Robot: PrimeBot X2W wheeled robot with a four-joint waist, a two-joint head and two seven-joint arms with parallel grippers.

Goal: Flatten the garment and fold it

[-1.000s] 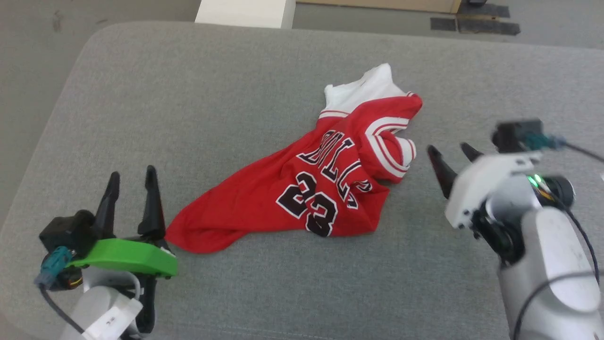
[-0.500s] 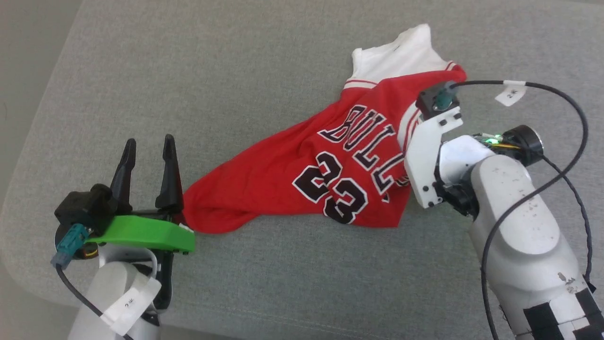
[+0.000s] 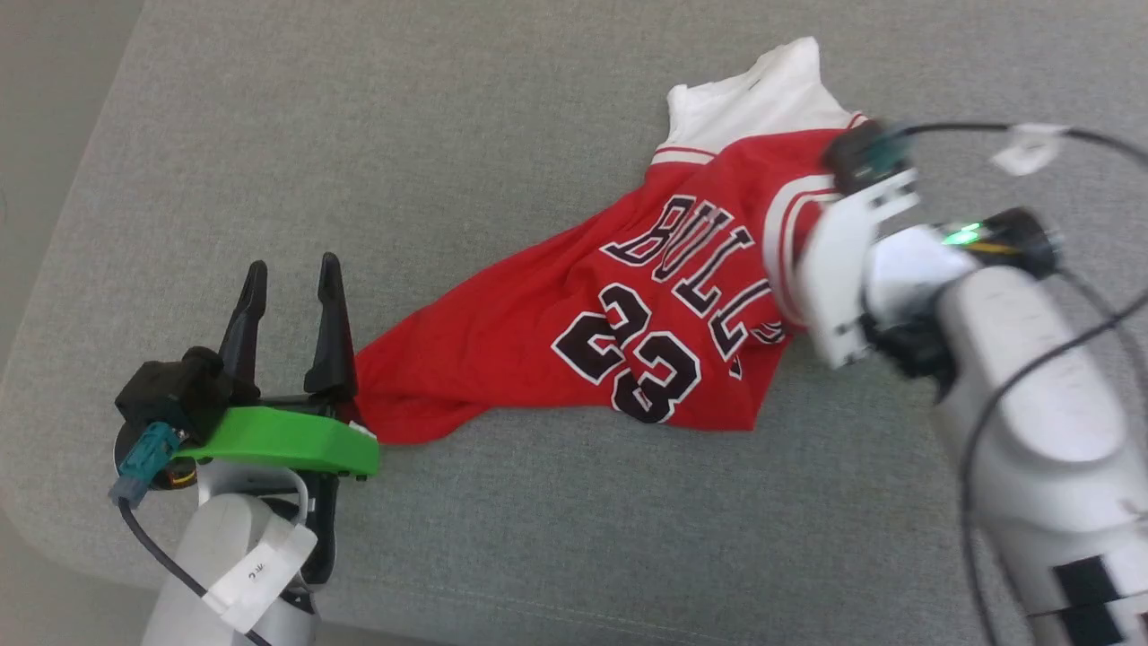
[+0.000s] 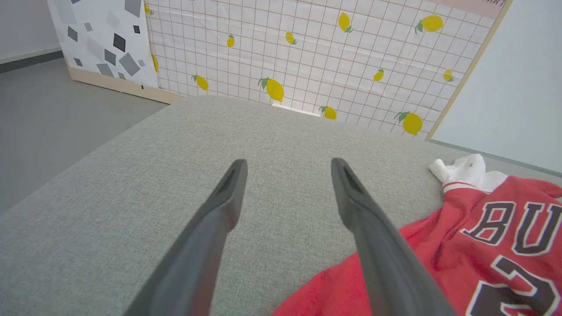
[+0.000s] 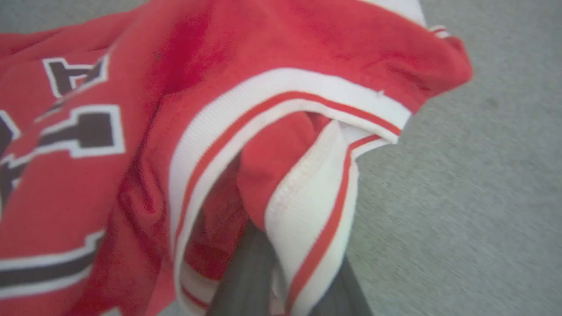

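On the grey fabric-covered surface (image 3: pixel 269 135), in the head view, the shirt (image 3: pixel 574 359) is lying in a rumpled diagonal. Its narrow red hem end is reaching toward the front-left corner and its white sleeve (image 3: pixel 762 99) is pointing toward the far edge. The left tool (image 3: pixel 294 262) is hovering wide open near that front-left corner, gripping nothing, its right finger just beside the hem end. The right tool (image 3: pixel 839 260) is reaching over the collar end nearer the right edge, its fingers hiding under its own white mount.

In the left wrist view, the two dark fingers (image 4: pixel 224 210) are standing well apart over bare grey fabric, with red cloth lying just beside the base of the right one.

In the right wrist view, the fingers (image 5: pixel 246 276) are sitting close together with a fold of the striped trim (image 5: pixel 307 210) between them. That tool is looking clamped on the shirt, though blur is softening the picture.

The shirt is looking light, soft and limp, so it is likely going to sag and bunch wherever nothing is holding it, and pushing it is only going to wrinkle it. The ribbed trim is looking thicker than the body cloth and is probably offering the firmer pinch. The hem end beside the left tool is seeming the sensible second hold, since pulling from both ends is likely going to spread it flat.
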